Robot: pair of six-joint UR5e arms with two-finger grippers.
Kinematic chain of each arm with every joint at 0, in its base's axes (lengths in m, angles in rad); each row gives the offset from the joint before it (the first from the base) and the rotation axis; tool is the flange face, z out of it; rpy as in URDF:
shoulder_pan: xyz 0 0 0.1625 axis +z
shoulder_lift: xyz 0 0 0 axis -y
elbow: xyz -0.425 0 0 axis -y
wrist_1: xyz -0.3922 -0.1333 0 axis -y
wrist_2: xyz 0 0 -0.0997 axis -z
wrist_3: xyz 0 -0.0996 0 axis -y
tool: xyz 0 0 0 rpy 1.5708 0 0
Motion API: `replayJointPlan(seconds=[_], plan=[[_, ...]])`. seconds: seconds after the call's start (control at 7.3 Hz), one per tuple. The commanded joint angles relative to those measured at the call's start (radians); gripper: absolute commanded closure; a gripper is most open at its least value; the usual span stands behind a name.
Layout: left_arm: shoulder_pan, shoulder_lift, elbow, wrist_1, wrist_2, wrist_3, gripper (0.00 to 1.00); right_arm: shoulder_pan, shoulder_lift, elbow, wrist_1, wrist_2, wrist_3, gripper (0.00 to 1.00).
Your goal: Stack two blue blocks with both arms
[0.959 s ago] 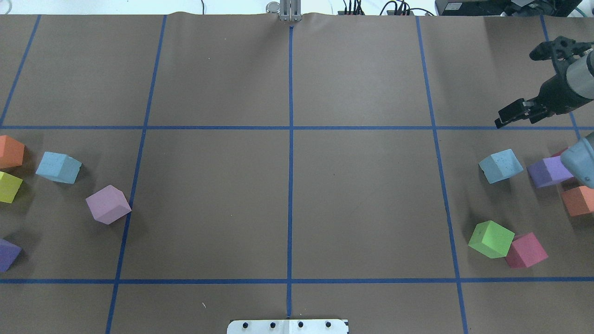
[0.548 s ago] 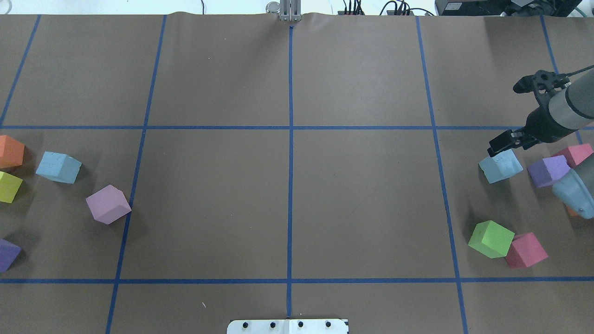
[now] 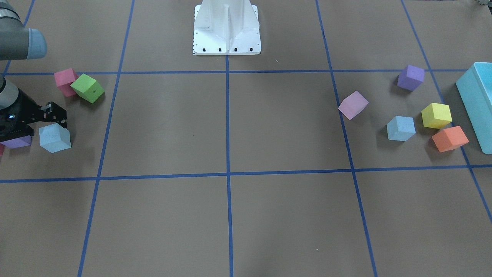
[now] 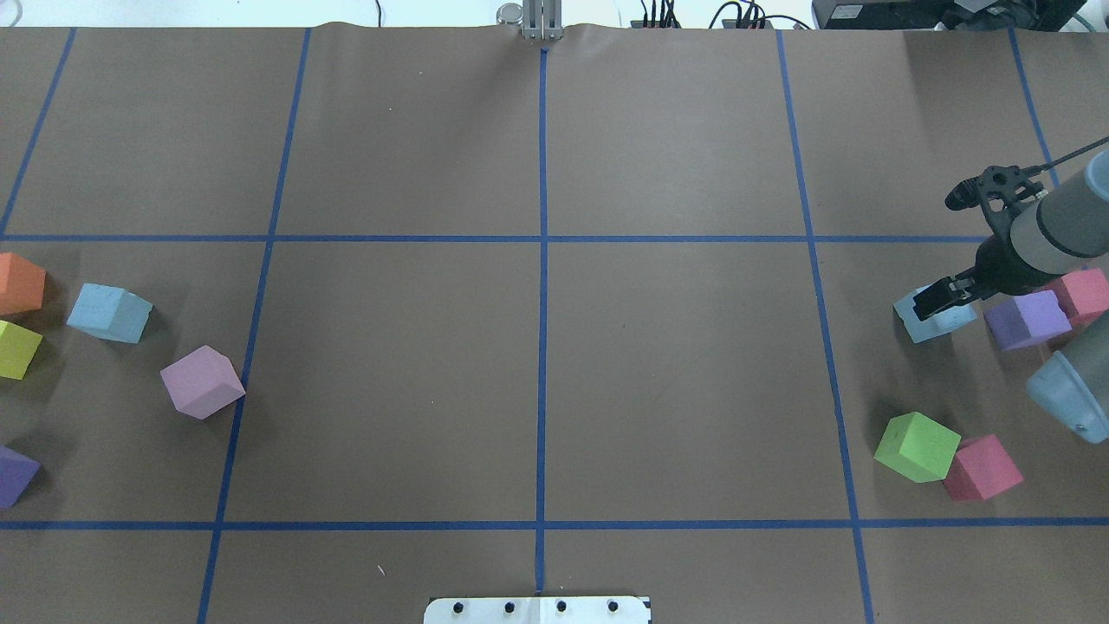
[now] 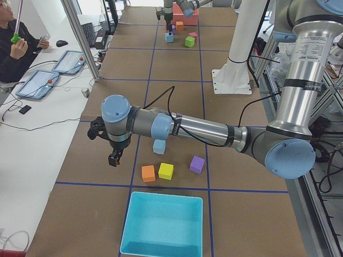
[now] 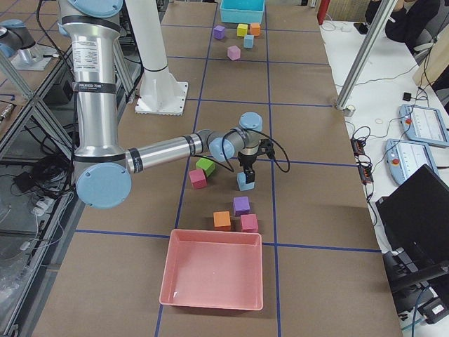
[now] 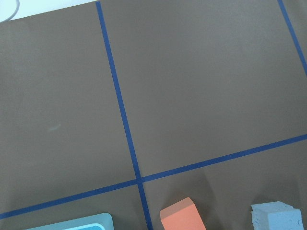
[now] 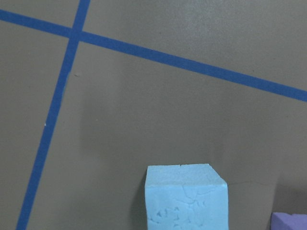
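One pale blue block (image 4: 929,319) lies at the table's right; it also shows in the front view (image 3: 55,137), the right side view (image 6: 245,182) and the right wrist view (image 8: 186,199). My right gripper (image 4: 941,302) hangs right over it, fingers down and open, not closed on it (image 3: 54,115). The other blue block (image 4: 108,312) lies at the far left, seen in the front view (image 3: 401,128) and at the left wrist view's bottom edge (image 7: 278,218). My left gripper (image 5: 113,159) shows only in the left side view, raised beyond that block; it is open.
A purple cube (image 4: 1027,319) and a pink cube (image 4: 1083,293) lie just right of the right blue block; green (image 4: 917,446) and pink (image 4: 982,468) cubes lie nearer the robot. Orange (image 4: 19,283), yellow (image 4: 17,349) and lilac (image 4: 201,381) cubes surround the left one. A turquoise bin (image 3: 476,104) and a pink bin (image 6: 210,277) stand at the table ends.
My right gripper has come down and toward me to sit over the right blue block. The blocks have not moved.
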Motion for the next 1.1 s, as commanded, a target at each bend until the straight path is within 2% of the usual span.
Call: replayJointPlan(seconds=[0.0, 0.96], plan=[[0.000, 0.000, 0.001, 0.000, 0.000, 0.000, 0.02, -0.024, 0.008, -0.012, -0.001, -0.019, -0.026, 0.01], [0.002, 0.000, 0.002, 0.002, 0.003, -0.002, 0.02, -0.036, 0.031, -0.069, 0.003, -0.024, -0.099, 0.03]])
